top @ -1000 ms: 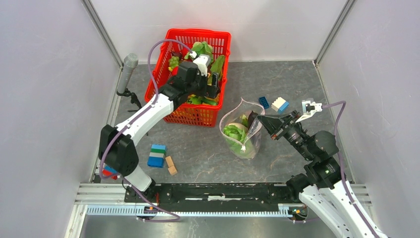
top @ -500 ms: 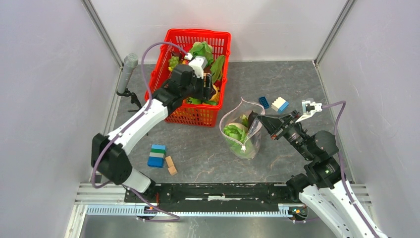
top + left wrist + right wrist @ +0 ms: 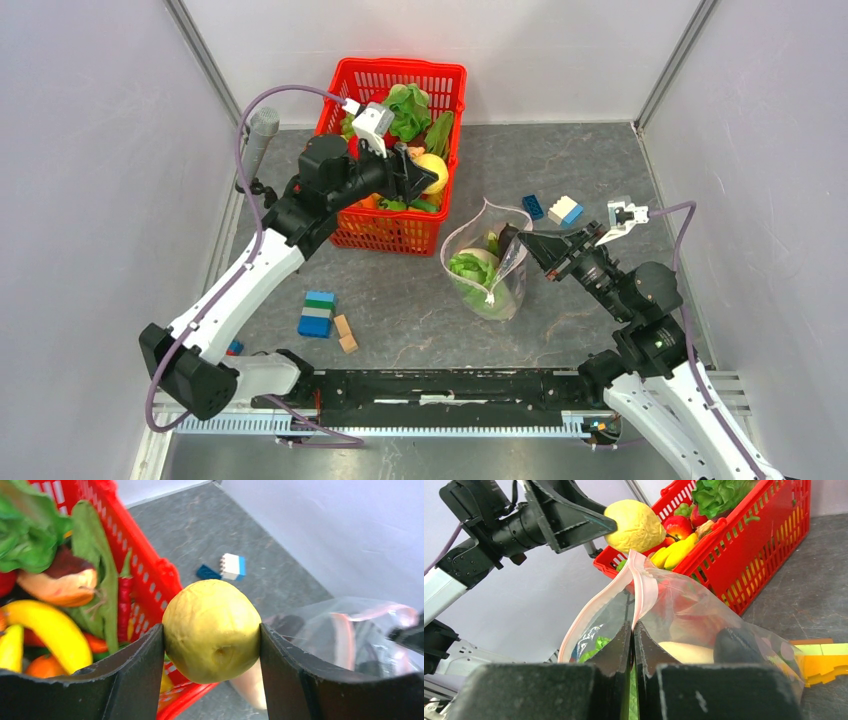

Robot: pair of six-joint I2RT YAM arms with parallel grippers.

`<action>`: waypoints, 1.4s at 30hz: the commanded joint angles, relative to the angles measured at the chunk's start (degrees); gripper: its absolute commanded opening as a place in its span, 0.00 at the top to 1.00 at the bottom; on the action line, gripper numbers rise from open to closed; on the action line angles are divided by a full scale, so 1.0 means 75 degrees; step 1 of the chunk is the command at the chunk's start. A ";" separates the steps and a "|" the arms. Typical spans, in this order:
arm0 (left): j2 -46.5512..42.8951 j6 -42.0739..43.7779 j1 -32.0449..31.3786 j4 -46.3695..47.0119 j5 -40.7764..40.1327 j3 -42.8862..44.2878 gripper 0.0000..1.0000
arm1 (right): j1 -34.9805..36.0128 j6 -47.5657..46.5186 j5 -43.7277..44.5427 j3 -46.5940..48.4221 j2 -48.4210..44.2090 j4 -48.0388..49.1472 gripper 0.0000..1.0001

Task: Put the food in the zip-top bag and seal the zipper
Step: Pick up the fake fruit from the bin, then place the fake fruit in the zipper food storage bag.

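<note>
Yellow round toy fruit [image 3: 211,630] is clamped between the two fingers of my left hand [image 3: 425,172], raised above the right rim of the red plastic mesh basket [image 3: 400,232]. My right hand [image 3: 634,630] is pinched shut on the mouth edge of the clear dotted zip-top bag [image 3: 704,605]. The bag stands on the grey surface [image 3: 400,310] near the basket, with the pink zipper strip [image 3: 644,587] uppermost.

Hazards, as I judge them:
1. The fruit is gripped at two opposing points only. A quick swing may roll it out.
2. The mouth is held at one point. A low approach may strike the unsupported lip, fold it shut, or drag the film from my pinch.
3. Toy produce [image 3: 472,268] already inside limits room. The fruit may rebound onto the surface.
</note>
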 commanded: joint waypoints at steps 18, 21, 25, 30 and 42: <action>-0.1265 0.1147 -0.2842 0.0634 0.1063 -0.0147 0.48 | 0.0010 0.0315 -0.0095 -0.0111 0.0172 0.0851 0.93; -0.1009 0.1348 -0.3020 0.0102 0.0707 0.0102 0.49 | 0.0009 0.0332 -0.0109 -0.0102 0.0154 0.0869 0.93; -0.0668 0.1650 -0.3082 -0.0572 0.0168 0.0445 0.49 | 0.0003 0.0307 -0.0131 -0.0031 0.0079 0.0822 0.93; -0.0020 0.1694 -0.3109 -0.0858 -0.0616 0.0752 0.49 | 0.0009 0.0273 -0.0431 0.0143 0.0116 0.0946 0.93; 0.1375 0.2050 -0.3153 -0.1130 -0.0798 0.1935 0.15 | 0.0009 -0.0061 0.0090 0.0720 -0.0229 0.0205 0.93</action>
